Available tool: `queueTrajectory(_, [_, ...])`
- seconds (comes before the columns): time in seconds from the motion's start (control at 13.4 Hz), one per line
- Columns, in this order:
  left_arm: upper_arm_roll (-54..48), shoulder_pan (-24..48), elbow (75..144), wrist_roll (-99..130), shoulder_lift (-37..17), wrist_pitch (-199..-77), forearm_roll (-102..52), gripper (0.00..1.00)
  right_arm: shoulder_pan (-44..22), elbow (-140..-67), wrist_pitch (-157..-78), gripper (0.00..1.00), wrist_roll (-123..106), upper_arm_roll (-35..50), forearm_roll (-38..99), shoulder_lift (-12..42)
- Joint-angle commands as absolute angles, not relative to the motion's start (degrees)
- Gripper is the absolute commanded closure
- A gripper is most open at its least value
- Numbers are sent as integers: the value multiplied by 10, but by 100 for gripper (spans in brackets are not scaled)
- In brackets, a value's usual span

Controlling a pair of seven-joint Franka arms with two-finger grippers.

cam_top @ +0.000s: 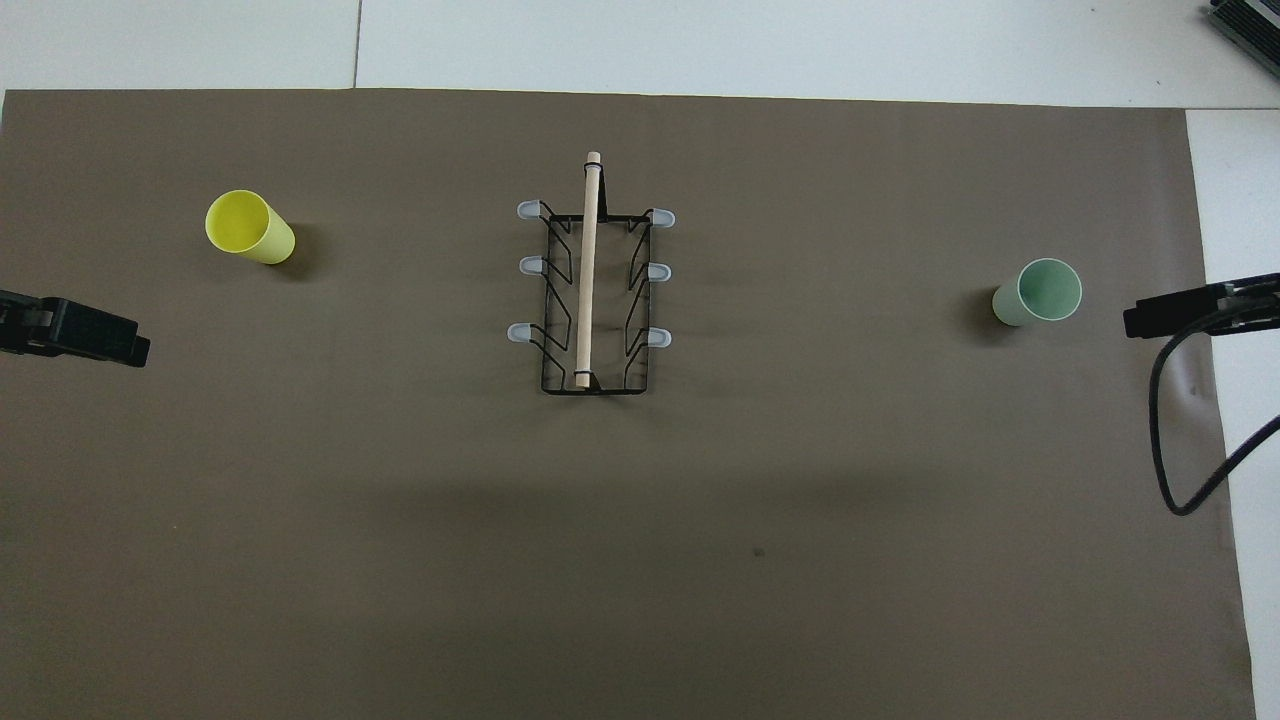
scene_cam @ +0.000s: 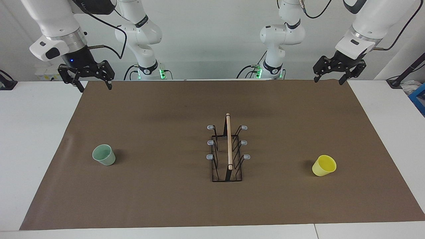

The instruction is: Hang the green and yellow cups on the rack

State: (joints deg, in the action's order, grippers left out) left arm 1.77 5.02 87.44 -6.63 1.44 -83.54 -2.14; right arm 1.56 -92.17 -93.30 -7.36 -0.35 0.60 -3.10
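Midway along the surface (scene_cam: 49, 139) stands the rack (scene_cam: 227, 153), its prongs all bare, likely set there so either arm can reach it. Each cup lies well apart from it: the green cup (scene_cam: 104, 155) toward the right arm's end, the yellow cup (scene_cam: 324, 165) toward the left arm's. Both hands wait released over the surface's two ends, right hand (scene_cam: 94, 84) and left hand (scene_cam: 329, 78). Overhead, only their tips show.

Both pincers (scene_cam: 94, 84) (scene_cam: 330, 79) apparently open, raised.
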Motion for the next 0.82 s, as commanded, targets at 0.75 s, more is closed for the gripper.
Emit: queueTrajectory(0.75, [25, 57, 889, -59, 26, -853, -14, 0, 2, -939, -949, 0, -69, 0, -5, -27])
